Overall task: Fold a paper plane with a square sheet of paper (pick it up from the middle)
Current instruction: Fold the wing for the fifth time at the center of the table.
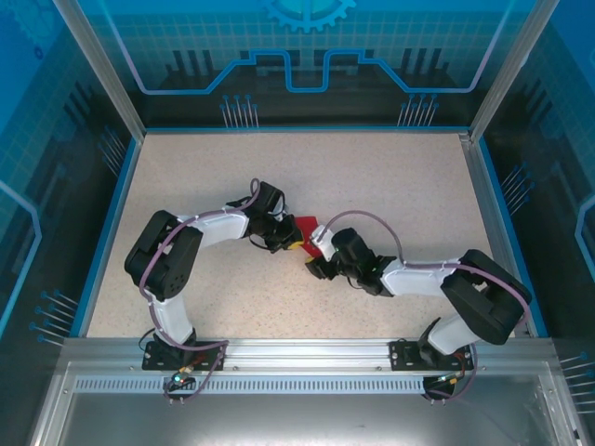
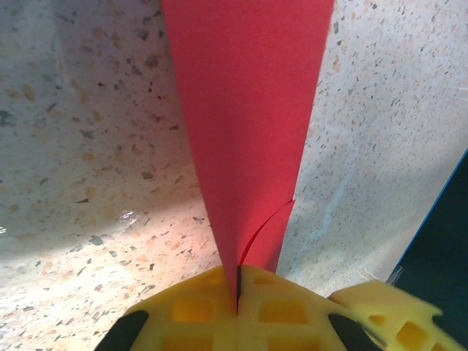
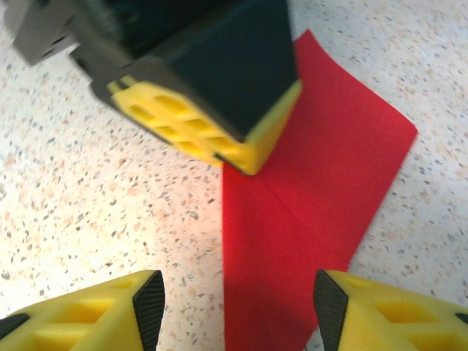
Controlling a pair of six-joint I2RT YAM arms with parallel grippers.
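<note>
**Paper plane, mid-fold:** At the centre of the speckled table (image 1: pixel 400 186), two arms meet over the square sheet of paper (image 1: pixel 308 226). The left arm reaches in from nine o'clock and the right from four o'clock. The left gripper (image 2: pixel 238 296) is clamped tight on the sheet's edge, its yellow pads pressed together. From its wrist camera the red paper runs away toward twelve o'clock, seemingly pinned so the fold cannot slip while the other arm works. The right gripper (image 3: pixel 238 314) hovers with its jaws about half apart, holding nothing. The creased sheet lies on the table between its fingers, probably lined up for the next pinch.
</note>
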